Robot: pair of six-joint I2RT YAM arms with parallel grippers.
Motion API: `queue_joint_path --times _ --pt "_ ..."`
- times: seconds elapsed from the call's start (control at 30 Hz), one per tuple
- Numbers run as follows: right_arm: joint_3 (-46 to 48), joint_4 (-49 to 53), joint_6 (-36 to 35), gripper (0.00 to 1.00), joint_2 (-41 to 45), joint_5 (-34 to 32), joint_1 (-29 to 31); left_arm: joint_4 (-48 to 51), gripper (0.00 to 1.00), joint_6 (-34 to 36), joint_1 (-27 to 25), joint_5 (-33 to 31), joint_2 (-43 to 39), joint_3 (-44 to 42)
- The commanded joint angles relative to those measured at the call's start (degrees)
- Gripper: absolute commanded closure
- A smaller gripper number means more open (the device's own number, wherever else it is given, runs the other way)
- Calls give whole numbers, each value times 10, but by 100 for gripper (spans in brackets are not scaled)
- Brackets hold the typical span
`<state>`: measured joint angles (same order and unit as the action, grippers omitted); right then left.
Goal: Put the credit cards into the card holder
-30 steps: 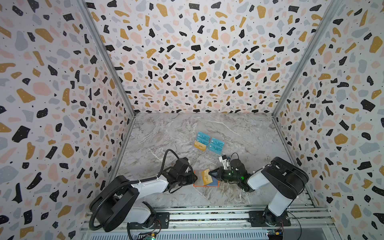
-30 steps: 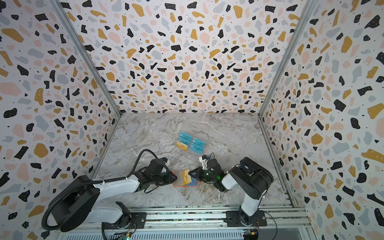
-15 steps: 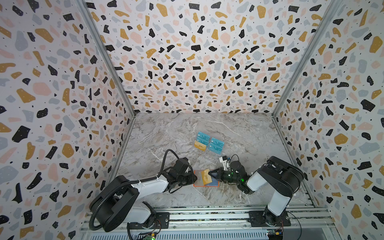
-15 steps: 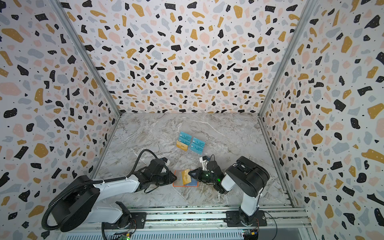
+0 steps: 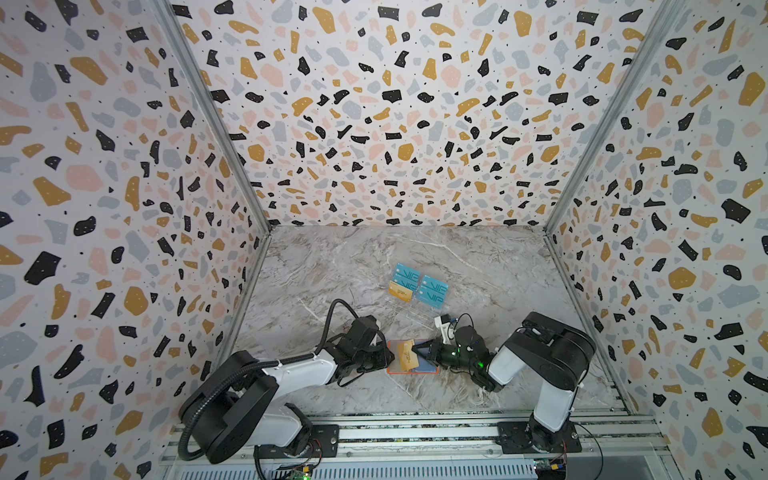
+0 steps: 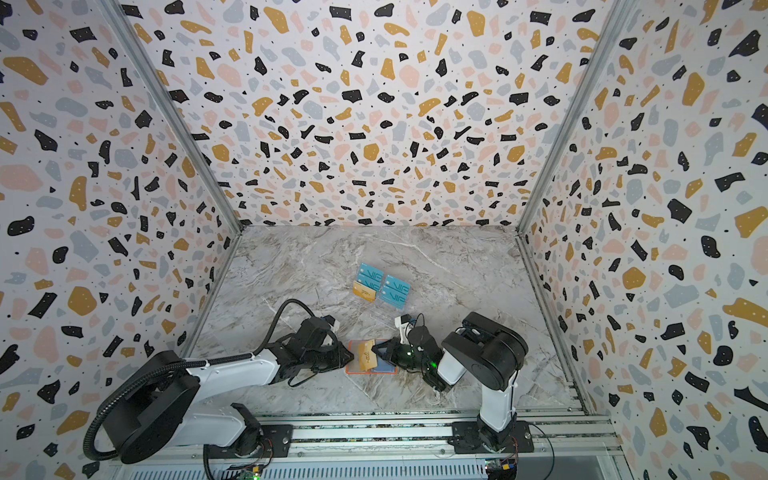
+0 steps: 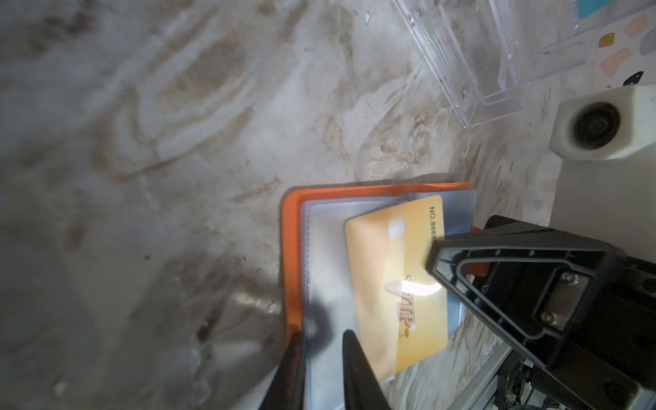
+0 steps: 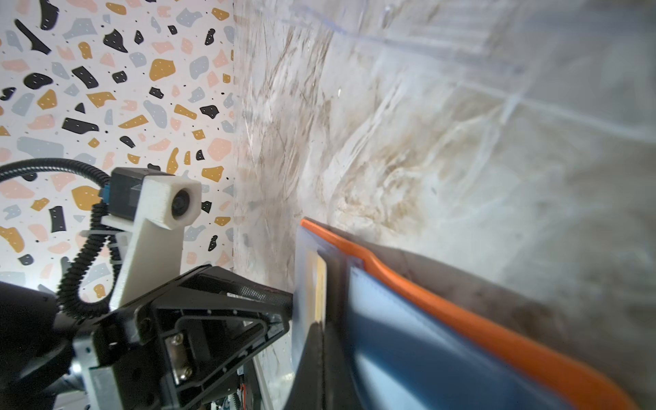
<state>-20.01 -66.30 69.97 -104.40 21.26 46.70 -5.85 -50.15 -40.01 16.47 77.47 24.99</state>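
The orange card holder (image 5: 415, 372) (image 6: 370, 372) lies open on the marble floor near the front. My left gripper (image 5: 388, 357) (image 7: 321, 335) is partly open, with its fingertips at one of its clear sleeves, as the left wrist view shows. My right gripper (image 5: 414, 348) (image 8: 321, 324) is shut on a gold credit card (image 5: 404, 356) (image 7: 390, 284). Part of that card lies under the hazy sleeve. A blue card (image 8: 390, 337) sits in another sleeve of the holder (image 8: 461, 319). Several teal cards (image 5: 419, 284) and one gold card (image 5: 400, 291) stand farther back.
The far cards rest in a clear acrylic tiered rack (image 5: 415, 316) (image 7: 479, 71) just behind the holder. Terrazzo walls enclose the floor on three sides. A metal rail (image 5: 415, 432) carrying both arm bases runs along the front.
My right gripper has moved a little to the left with the gold card, toward the left gripper. The left gripper has stayed at the sleeve.
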Motion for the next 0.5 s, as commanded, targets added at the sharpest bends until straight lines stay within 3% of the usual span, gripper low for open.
queue_joint_path --times 0.0,0.27,0.47 --pt "-17 114 -38 95 31 -9 15 -9 78 -1 -5 13 -2 -1" --pt "-82 379 -144 58 120 -33 18 -8 79 -1 -5 13 -1 1" --pt "-105 499 -182 51 159 -34 20 -10 79 -1 -5 13 -2 1"
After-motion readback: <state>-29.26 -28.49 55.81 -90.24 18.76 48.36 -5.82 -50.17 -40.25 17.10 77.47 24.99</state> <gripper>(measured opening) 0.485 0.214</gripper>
